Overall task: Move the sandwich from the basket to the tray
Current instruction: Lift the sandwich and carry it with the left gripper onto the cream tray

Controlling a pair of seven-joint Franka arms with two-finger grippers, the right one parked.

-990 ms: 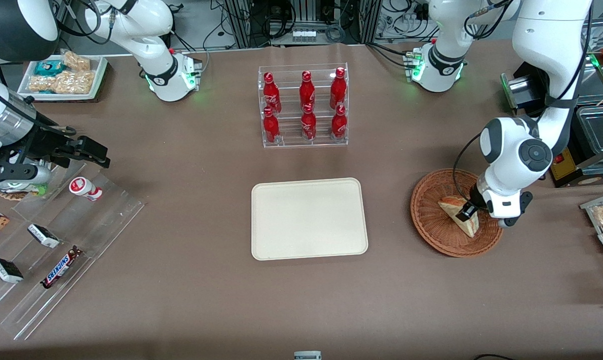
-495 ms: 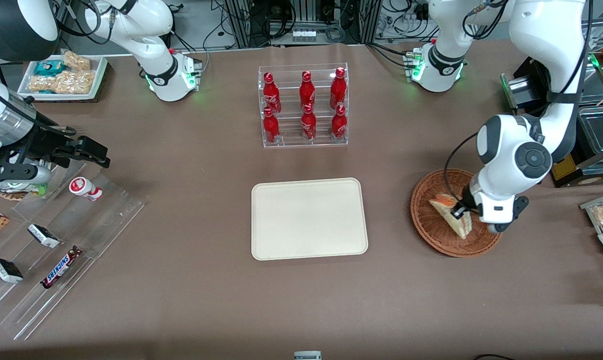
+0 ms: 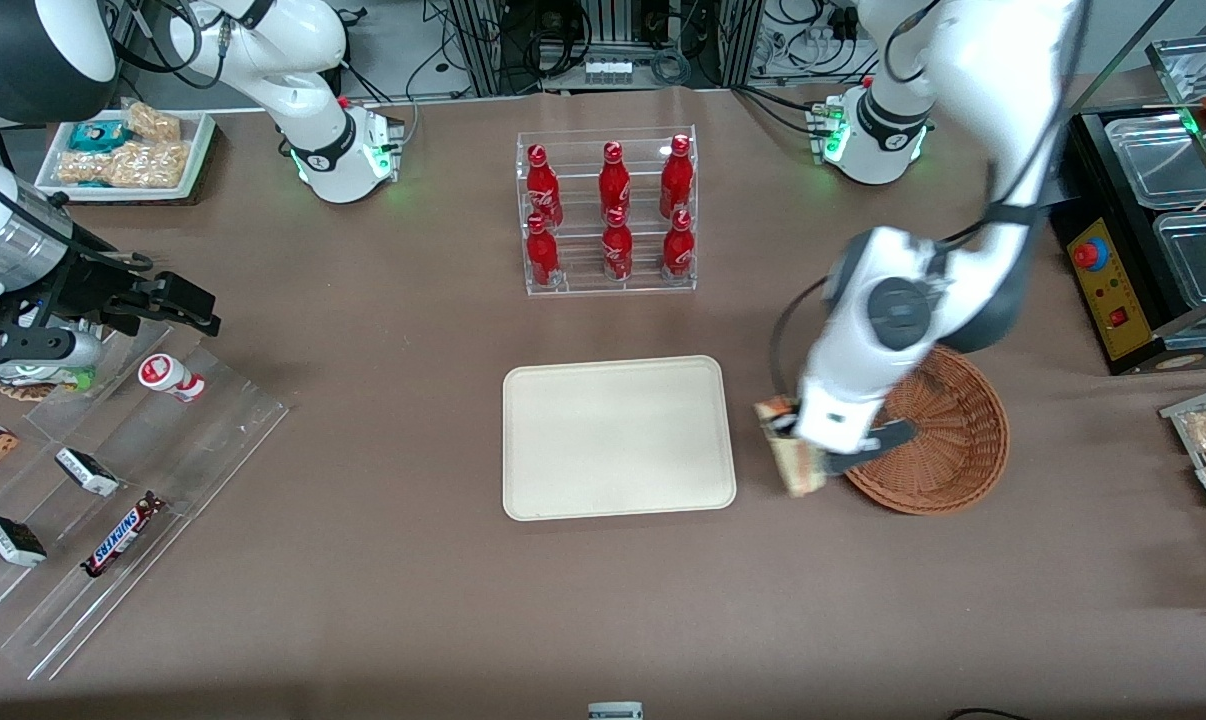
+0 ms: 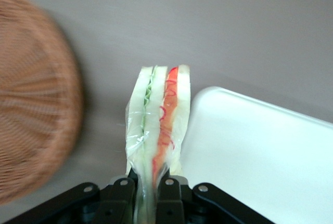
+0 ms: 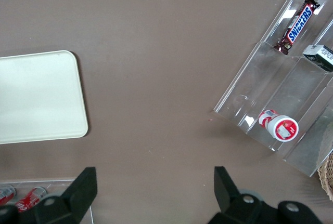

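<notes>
Since the frame 1.0 s ago the sandwich point(image 3: 791, 452) has left the basket point(image 3: 948, 440): it was lying in the wicker then, and now hangs in the air over bare table point(image 3: 603, 600), between the basket's rim and the tray point(image 3: 618, 437). The working arm has swung with it toward the table's middle, and its white wrist housing now covers part of the basket in the front view.

Tool point(image 3: 798, 445): clamped on the sandwich. The wrist view shows the black fingers point(image 4: 122, 195) pressed on either side of the wrapped wedge point(image 4: 157, 130), with no gap visible.

Sandwich orientation: held on edge, cut face toward the wrist camera, green layer on one side of the centre bread and red-orange layer on the other. Clear wrap bunches where the fingers pinch it.

Position: the wedge sits just beside the tray's short edge, apparently not yet over the tray; motion blur in the front view makes the exact overlap hard to fix. In the wrist view the tray point(image 4: 260, 156) lies on one side of the sandwich and the basket point(image 4: 36, 104) on the other.

Also on the table: an acrylic rack of red bottles point(image 3: 608, 212), farther from the front camera than the tray.
</notes>
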